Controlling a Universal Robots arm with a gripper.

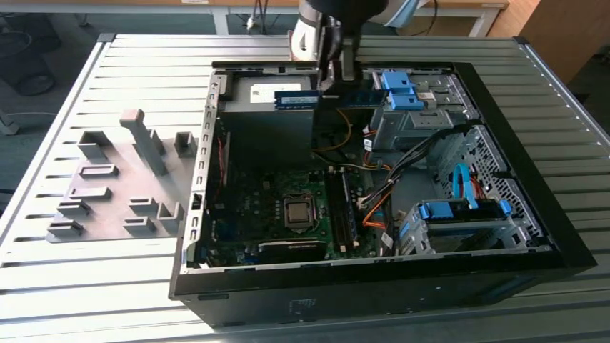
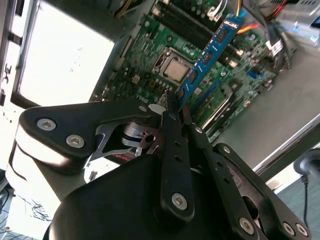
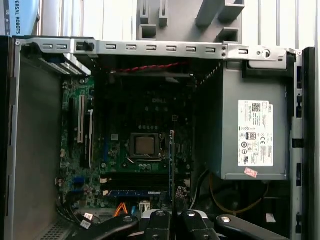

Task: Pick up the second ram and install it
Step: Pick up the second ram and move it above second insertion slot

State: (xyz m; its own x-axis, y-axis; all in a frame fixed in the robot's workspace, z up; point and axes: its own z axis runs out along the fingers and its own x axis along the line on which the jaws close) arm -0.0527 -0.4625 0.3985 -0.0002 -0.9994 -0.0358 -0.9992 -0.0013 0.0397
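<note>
1. Bench (image 1: 143,286): slatted grey metal top, ribs running across. An open tower PC case (image 1: 533,236) lies on its side on it, side panel off.
2. Grey fixture plate (image 1: 119,207) with raised blocks sits on the bench at the exterior view's left, just beside the case.
3. Room: dark floor past the bench edge, light wooden furniture (image 1: 562,36) in the far corner at the exterior view's right.
4. End effector (image 1: 336,84) hangs above the case near the power supply (image 1: 271,121). It is closed on the second ram (image 1: 333,98), gripping it mid-length; the blue-green stick sticks out to both sides of the fingers in the exterior view.
5. In the second wrist view the second ram (image 2: 210,52) runs out from between the closed fingers (image 2: 172,145), held clear above the motherboard (image 2: 150,55), with a white label near its far end.
6. In the first wrist view the second ram (image 3: 172,165) shows edge-on as a thin vertical strip over the motherboard (image 3: 95,150), next to the CPU socket (image 3: 145,145).
7. One blue stick (image 3: 137,193) is already lying in a slot by the socket.
8. Writing: the power supply carries a white label (image 3: 255,133) plus a small red sticker; print too small to read.
</note>
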